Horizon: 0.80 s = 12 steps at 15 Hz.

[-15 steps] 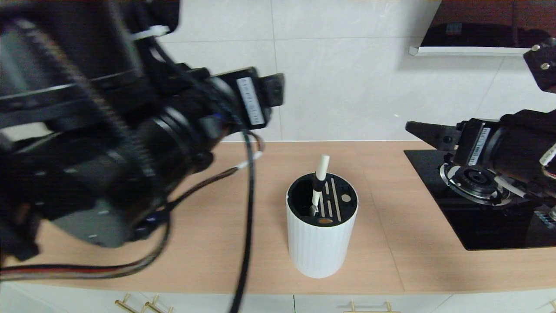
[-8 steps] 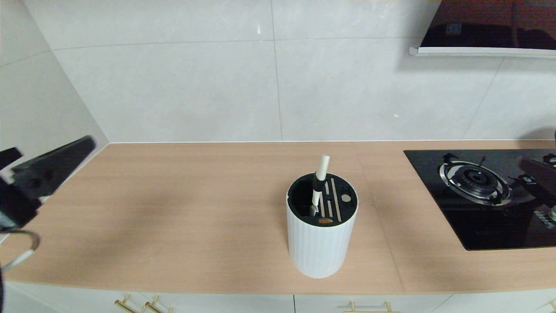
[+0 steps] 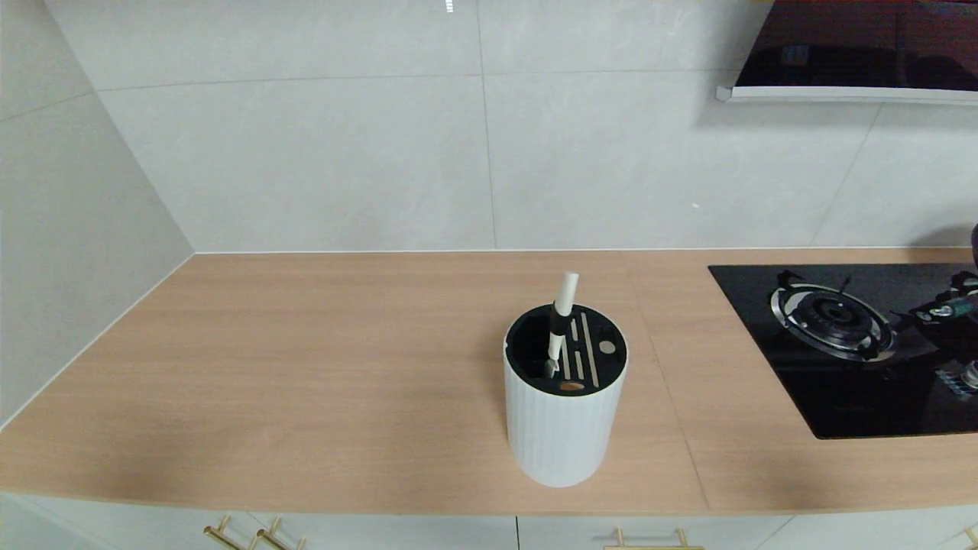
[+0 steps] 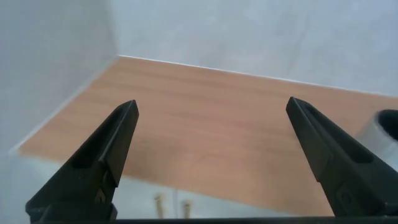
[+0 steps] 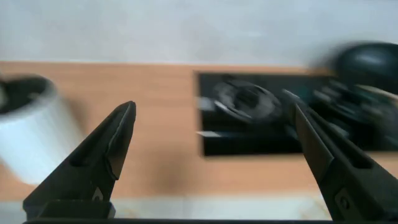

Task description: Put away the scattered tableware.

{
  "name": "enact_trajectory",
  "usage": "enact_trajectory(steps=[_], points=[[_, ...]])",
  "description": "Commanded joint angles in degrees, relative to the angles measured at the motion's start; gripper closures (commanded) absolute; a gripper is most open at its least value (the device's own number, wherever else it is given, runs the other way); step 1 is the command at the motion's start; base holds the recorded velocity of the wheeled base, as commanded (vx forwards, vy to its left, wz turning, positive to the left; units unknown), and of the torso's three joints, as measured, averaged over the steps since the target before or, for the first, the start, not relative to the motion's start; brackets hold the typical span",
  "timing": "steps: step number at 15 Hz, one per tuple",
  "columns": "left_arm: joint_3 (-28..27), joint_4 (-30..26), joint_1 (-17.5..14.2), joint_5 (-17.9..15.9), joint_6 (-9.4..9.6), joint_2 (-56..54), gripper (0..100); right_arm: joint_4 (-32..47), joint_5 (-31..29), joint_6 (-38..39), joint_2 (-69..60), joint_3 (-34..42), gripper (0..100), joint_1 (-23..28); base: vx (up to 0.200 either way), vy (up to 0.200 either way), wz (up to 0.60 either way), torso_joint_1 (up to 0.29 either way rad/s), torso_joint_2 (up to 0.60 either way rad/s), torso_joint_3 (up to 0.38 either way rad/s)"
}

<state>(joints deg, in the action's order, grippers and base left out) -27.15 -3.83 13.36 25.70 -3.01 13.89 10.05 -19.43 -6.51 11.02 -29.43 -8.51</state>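
A white ribbed utensil holder (image 3: 564,412) stands on the wooden counter (image 3: 344,367), with a black slotted top. A utensil with a white handle (image 3: 564,302) stands upright in its open compartment. My left gripper (image 4: 211,109) is open and empty, held off the counter's front left; the holder's rim (image 4: 387,124) shows beyond it. My right gripper (image 5: 214,112) is open and empty too, off the counter's front edge, facing the holder (image 5: 31,134) and the stove (image 5: 261,115).
A black gas stove (image 3: 848,344) with a round burner (image 3: 831,317) is set in the counter at the right. A range hood (image 3: 856,53) hangs above it. A tiled wall closes the back and the left side. Drawer handles (image 3: 252,535) sit below the front edge.
Both arms have pulled back out of the head view: the left arm left toward the left, the right arm toward the right. The holder and utensil have not moved.
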Motion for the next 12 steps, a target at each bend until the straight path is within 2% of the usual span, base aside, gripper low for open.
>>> enact_trajectory(steps=[1,2,3,4,6,7,8,9,10,12], points=[[4.6,-0.9,-6.8,2.3,-3.49,-8.3,0,-0.1,-0.3,-0.1,-5.8,0.0,0,5.2,0.000,0.000,0.00,0.000,0.00,0.000],[4.9,-0.3,-9.0,2.5,-4.11,-8.3,0,1.3,2.2,-0.3,-9.7,1.0,0,9.5,0.000,0.000,0.00,0.000,0.00,0.000],[5.3,-0.7,-11.8,0.7,-4.02,-10.3,0,1.4,2.8,-0.3,-10.8,3.4,0,9.0,0.000,0.000,0.00,0.000,0.00,0.000],[7.3,-1.3,-14.1,-1.5,-3.32,-12.9,0,1.1,0.3,0.4,-10.8,5.3,0,8.9,0.000,0.000,0.00,0.000,0.00,0.000],[10.5,-0.8,-14.2,0.8,-3.49,-13.1,0,0.3,-1.7,3.4,-10.8,9.8,0,8.9,0.000,0.000,0.00,0.000,0.00,0.000],[13.2,-0.8,-14.1,0.3,-3.14,-13.4,0,-1.1,-1.8,4.8,-10.8,13.4,0,8.9,0.000,0.000,0.00,0.000,0.00,0.000],[17.1,-0.7,-13.9,-2.7,-2.26,-13.9,0,-4.9,-1.7,5.1,-10.8,18.8,0,8.9,0.000,0.000,0.00,0.000,0.00,0.000],[21.7,0.8,-13.9,-6.4,-2.09,-13.9,0,-13.8,-1.2,4.9,-10.8,26.8,0,8.9,0.000,0.000,0.00,0.000,0.00,0.000],[24.3,1.5,-13.8,-9.6,-1.91,-13.9,0,-16.0,1.2,4.7,-10.8,29.4,0,8.9,0.000,0.000,0.00,0.000,0.00,0.000],[25.6,3.4,-13.8,-17.3,-1.03,-13.9,0,-12.5,8.6,5.5,-10.8,29.3,0,8.9,0.000,0.000,0.00,0.000,0.00,0.000]])
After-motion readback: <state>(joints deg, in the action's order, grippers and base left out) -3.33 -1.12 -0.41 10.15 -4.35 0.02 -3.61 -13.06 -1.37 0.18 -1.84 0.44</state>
